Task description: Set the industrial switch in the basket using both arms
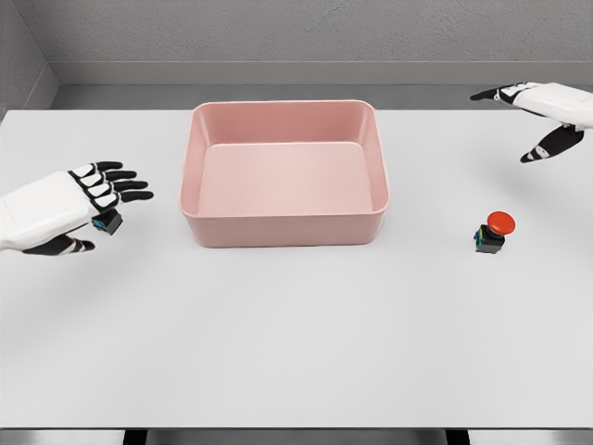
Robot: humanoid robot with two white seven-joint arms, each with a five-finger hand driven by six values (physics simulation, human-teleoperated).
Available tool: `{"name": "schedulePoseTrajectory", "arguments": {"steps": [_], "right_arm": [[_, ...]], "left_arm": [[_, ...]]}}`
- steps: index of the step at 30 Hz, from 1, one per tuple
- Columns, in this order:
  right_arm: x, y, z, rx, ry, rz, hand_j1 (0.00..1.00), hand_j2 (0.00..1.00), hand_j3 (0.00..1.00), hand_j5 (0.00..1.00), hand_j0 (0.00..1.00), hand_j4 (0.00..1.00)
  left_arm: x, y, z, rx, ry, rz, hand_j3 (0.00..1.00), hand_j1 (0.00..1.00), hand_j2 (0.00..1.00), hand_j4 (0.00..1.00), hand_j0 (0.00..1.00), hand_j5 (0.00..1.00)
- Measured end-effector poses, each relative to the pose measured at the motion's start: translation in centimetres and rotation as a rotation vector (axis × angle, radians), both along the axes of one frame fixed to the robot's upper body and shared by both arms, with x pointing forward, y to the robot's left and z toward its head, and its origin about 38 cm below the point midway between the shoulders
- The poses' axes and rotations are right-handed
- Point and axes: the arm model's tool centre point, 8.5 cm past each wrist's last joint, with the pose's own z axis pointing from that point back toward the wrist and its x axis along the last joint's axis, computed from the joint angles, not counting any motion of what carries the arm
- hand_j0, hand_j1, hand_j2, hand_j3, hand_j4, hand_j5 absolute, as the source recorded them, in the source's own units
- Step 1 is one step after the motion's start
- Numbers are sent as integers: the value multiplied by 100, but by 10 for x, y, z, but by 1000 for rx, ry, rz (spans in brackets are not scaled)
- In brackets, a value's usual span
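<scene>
Two hands hover apart: left hand (79, 206) open over a small dark block (108, 222); right hand (542, 109) spread, holding nothing, beyond the red-capped switch (494, 232).

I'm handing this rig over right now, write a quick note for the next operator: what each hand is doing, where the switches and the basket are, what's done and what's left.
Left hand: at the table's left side, fingers extended over a small dark switch with a blue edge.
Right hand: raised at the far right, fingers spread, holding nothing.
Red-button switch: standing upright on the white table, right of the basket and nearer than the right hand, untouched.
Pink basket: mid-table, nothing inside.
Done: nothing in grasp yet.
Left: grasp that switch, carry it over the basket and release it; the right hand probably has to come down, grasp the red-button switch and place it too.
</scene>
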Motion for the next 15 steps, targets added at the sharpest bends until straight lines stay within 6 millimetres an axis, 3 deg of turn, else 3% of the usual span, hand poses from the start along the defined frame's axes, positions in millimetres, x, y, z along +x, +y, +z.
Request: {"name": "schedulePoseTrajectory", "arguments": {"steps": [5, 9, 14, 15], "right_arm": [[0, -4, 9, -21, -8, 0, 100, 100, 100, 100, 100, 100], [7, -3, 43, -67, -57, 12, 100, 100, 100, 100, 100, 100], [-2, 7, 23, -143, 8, 72, 100, 100, 100, 100, 100, 100], [-4, 9, 20, -155, 19, 84, 100, 100, 100, 100, 100, 100]], "left_arm": [[5, 1, 7, -8, -18, 7, 100, 100, 100, 100, 100, 100], [6, 1, 2, 1, -3, 7, 100, 100, 100, 100, 100, 100], [29, 12, 15, 20, -37, 44, 100, 100, 100, 100, 100, 100], [30, 13, 8, 21, -19, 50, 100, 100, 100, 100, 100, 100]]}}
